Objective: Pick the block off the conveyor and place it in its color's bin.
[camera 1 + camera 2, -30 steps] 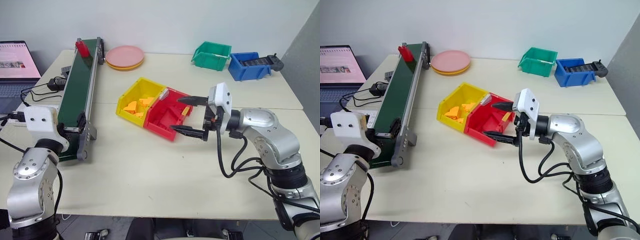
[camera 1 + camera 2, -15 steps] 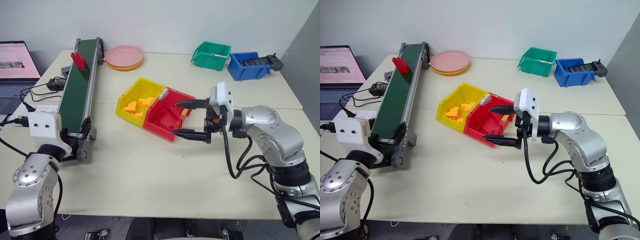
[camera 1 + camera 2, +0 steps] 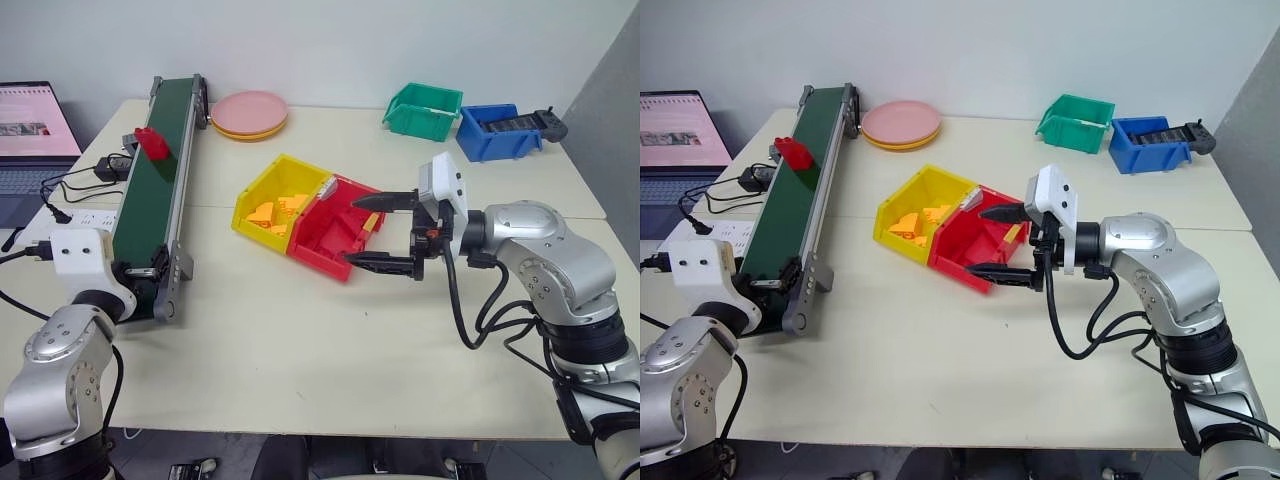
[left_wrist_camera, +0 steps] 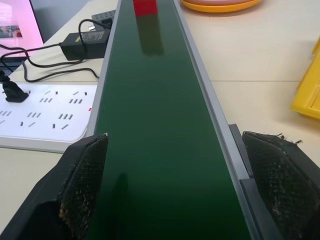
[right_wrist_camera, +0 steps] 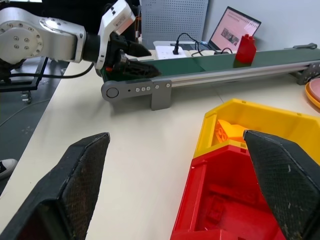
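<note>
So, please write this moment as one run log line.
block: on conveyor | left gripper: open at belt end | right gripper: open by bin

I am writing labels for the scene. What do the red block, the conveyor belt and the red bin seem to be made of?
Red block: probably hard plastic, uniform bright red with crisp moulded edges.
Conveyor belt: looks like smooth rubber or PVC, dark green, faintly reflecting the block; its side rails look like grey metal.
Red bin: likely moulded plastic, slightly glossy with ribbed walls.
</note>
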You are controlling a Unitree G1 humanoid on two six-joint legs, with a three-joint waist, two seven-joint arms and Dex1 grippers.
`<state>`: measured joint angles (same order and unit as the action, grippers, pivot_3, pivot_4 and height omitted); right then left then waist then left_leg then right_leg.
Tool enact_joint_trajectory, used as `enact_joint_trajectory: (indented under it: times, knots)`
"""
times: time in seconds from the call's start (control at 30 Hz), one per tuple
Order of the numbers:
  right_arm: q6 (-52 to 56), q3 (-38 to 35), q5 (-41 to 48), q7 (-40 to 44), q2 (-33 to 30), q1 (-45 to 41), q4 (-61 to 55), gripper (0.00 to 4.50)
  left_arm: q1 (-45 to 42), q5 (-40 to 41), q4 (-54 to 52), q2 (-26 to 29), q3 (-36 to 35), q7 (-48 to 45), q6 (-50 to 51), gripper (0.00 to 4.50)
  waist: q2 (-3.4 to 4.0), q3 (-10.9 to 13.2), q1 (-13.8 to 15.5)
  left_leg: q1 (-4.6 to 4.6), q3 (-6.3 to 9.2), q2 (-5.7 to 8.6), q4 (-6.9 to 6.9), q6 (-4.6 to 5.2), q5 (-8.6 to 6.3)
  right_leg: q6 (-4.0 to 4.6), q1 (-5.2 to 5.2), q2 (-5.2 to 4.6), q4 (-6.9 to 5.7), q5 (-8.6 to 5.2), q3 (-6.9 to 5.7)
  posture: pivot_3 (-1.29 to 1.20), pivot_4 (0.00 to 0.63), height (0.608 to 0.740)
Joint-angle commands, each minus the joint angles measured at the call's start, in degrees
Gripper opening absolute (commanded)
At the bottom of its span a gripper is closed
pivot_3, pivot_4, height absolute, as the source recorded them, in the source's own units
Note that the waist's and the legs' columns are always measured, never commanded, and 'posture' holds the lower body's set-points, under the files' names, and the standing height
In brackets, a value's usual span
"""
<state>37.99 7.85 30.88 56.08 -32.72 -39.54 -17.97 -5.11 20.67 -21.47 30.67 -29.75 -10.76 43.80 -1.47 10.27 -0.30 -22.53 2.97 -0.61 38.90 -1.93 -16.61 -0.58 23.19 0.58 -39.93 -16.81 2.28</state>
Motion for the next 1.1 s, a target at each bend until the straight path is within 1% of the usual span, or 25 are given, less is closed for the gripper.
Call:
enact_joint_trajectory:
  times: [0.03, 0.3, 0.43, 0.63, 1.03, 1.07, 1.1]
  knots:
    - [-0.5, -1.5, 1.2, 0.7, -0.7, -1.1, -1.9, 4.50, -1.2, 0.0, 0.2, 1.5, -2.0, 0.3, 0.5, 4.45, 0.00, 0.0, 0.0, 0.00, -0.01, 0.00, 0.00, 0.00, 0.00, 0.00, 0.00, 0.00, 0.00, 0.00, 0.01, 0.00, 0.150, 0.740]
    - [-0.9, -1.4, 1.0, 1.5, -1.4, -0.5, -2.3, 4.50, -5.0, -0.6, 0.9, 3.3, -1.4, 1.6, 4.3, 4.45, 0.00, 0.0, 0.0, -0.02, 0.01, 0.01, 0.00, 0.00, 0.00, 0.00, 0.01, 0.00, 0.00, 0.00, 0.00, 0.00, 0.150, 0.740]
    - [-1.5, -1.2, 0.5, 1.9, -1.7, 0.0, -2.8, 4.50, -7.0, -0.9, 3.2, 4.6, -1.1, 1.7, 6.2, 4.45, 0.00, 0.0, 0.0, -0.04, 0.03, 0.00, 0.00, 0.00, 0.00, 0.00, 0.01, -0.01, 0.02, 0.00, -0.03, 0.00, 0.150, 0.740]
    - [-1.3, -1.3, 0.8, 1.9, -2.2, 0.8, -3.6, 4.50, -8.0, -0.4, 4.1, 5.2, -1.9, 1.6, 8.3, 4.45, 0.00, 0.0, 0.0, -0.05, 0.03, 0.00, 0.00, 0.00, 0.00, 0.00, 0.02, -0.01, 0.03, 0.00, -0.02, 0.00, 0.150, 0.740]
    - [-1.1, -1.1, 1.1, 2.0, -2.7, 1.1, -4.3, 4.50, -8.9, -0.8, 5.2, 5.5, -1.0, 1.2, 9.0, 4.45, 0.00, 0.0, 0.0, -0.05, 0.03, 0.01, 0.00, -0.01, 0.00, 0.00, 0.02, -0.03, 0.03, 0.00, -0.03, 0.00, 0.150, 0.740]
    - [-1.1, -1.2, 1.1, 2.0, -2.7, 1.1, -4.4, 4.50, -8.8, -1.0, 5.3, 5.7, -0.8, 1.0, 8.6, 4.10, 0.00, 0.0, 0.0, -0.05, 0.04, 0.01, 0.00, -0.01, 0.00, 0.00, 0.02, -0.03, 0.03, 0.00, -0.03, 0.00, 0.150, 0.740]
    - [-1.1, -1.2, 1.2, 2.0, -2.8, 1.1, -4.5, 4.50, -8.4, -1.2, 5.2, 6.0, -0.4, 0.6, 8.3, 4.03, 0.00, 0.0, 0.0, -0.05, 0.04, 0.01, 0.00, -0.01, 0.00, 0.00, 0.02, -0.03, 0.03, 0.00, -0.03, 0.00, 0.150, 0.740]
